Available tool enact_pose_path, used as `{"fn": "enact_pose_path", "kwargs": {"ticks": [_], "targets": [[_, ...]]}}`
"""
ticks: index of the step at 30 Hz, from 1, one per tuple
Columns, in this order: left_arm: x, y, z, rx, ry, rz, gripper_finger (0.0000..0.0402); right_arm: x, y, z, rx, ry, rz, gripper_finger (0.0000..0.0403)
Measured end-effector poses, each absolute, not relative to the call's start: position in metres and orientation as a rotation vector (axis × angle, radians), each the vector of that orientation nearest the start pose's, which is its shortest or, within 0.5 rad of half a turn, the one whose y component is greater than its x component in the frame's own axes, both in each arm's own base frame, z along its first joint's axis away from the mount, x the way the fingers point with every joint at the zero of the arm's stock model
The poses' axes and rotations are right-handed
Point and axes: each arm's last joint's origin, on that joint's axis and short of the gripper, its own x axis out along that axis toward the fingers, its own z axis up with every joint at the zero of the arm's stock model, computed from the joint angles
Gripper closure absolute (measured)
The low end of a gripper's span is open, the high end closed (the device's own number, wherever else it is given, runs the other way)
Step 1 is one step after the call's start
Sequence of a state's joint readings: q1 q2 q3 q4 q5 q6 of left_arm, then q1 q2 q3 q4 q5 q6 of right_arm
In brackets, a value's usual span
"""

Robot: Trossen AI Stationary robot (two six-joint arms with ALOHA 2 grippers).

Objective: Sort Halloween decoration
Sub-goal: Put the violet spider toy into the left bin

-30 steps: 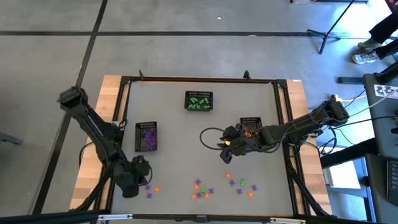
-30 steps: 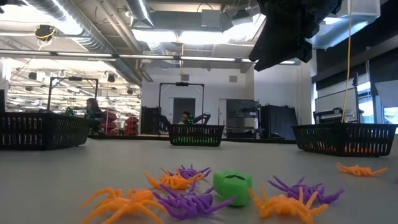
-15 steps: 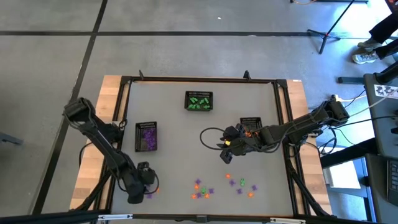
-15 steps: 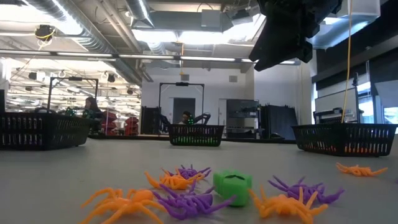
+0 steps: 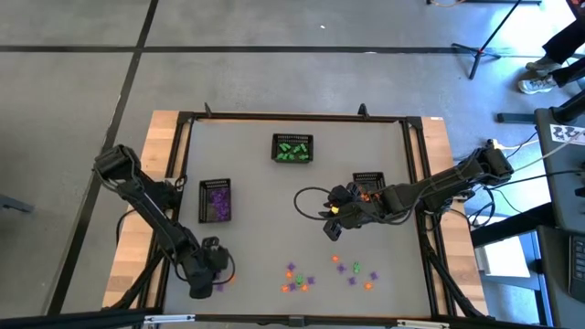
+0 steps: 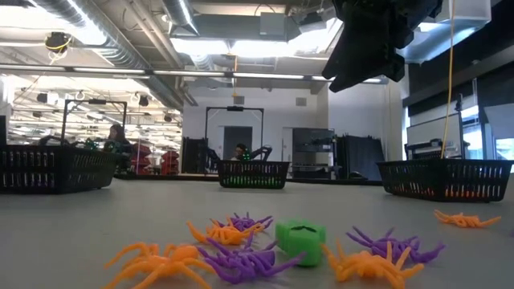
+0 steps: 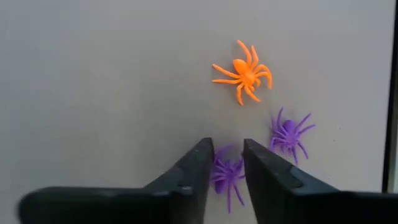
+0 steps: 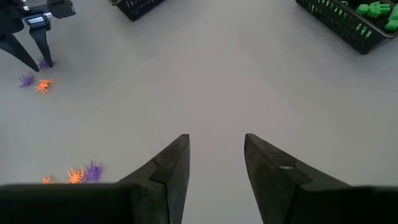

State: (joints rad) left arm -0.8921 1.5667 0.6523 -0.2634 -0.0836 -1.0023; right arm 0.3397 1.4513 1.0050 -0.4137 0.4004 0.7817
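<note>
The Halloween decoration is tiny plastic spiders and green pieces lying on the grey table. My left gripper points down at the near left of the table. It is open, with one finger on each side of a purple spider that lies flat on the table. I cannot tell whether the fingers touch the spider. An orange spider lies just to the right of it and a second purple spider just nearer the front edge. My right gripper hangs open and empty over the table's middle right.
Three black mesh baskets stand on the table: one with green pieces at the far middle, one with purple pieces at the left, and one partly under my right arm. Loose spiders and a green piece lie near the front edge.
My left gripper has come down toward the table and a little toward its near edge, ending over the purple spider at the near left. The spiders have stayed where they lay.
</note>
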Motion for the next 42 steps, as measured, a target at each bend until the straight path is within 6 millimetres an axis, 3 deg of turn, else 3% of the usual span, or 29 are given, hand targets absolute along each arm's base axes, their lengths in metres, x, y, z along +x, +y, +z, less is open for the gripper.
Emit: {"fn": "enact_pose_path", "kwargs": {"ticks": [6, 12, 18, 25, 31, 37, 42], "targets": [[0.16, -0.194, 0.12, -0.29, 1.271, -0.093, 0.0394, 0.284, 0.088, 0.242, 0.428, 0.723, -0.359, 0.0253], [0.161, -0.191, 0.127, -0.321, 1.254, -0.101, 0.0401, 0.284, 0.088, 0.242, 0.426, 0.725, -0.36, 0.0253], [0.162, -0.176, 0.146, -0.349, 1.22, -0.06, 0.0401, 0.284, 0.088, 0.242, 0.422, 0.726, -0.36, 0.0253], [0.156, -0.146, 0.19, -0.289, 1.155, 0.077, 0.0401, 0.283, 0.088, 0.242, 0.419, 0.724, -0.366, 0.0253], [0.14, -0.102, 0.232, -0.18, 1.086, 0.37, 0.0401, 0.283, 0.088, 0.242, 0.419, 0.722, -0.367, 0.0253], [0.129, -0.067, 0.236, -0.215, 1.061, 0.521, 0.0391, 0.284, 0.088, 0.242, 0.42, 0.721, -0.367, 0.0253], [0.126, -0.054, 0.235, -0.269, 1.086, 0.525, 0.0335, 0.284, 0.088, 0.242, 0.424, 0.725, -0.359, 0.0253]]}}
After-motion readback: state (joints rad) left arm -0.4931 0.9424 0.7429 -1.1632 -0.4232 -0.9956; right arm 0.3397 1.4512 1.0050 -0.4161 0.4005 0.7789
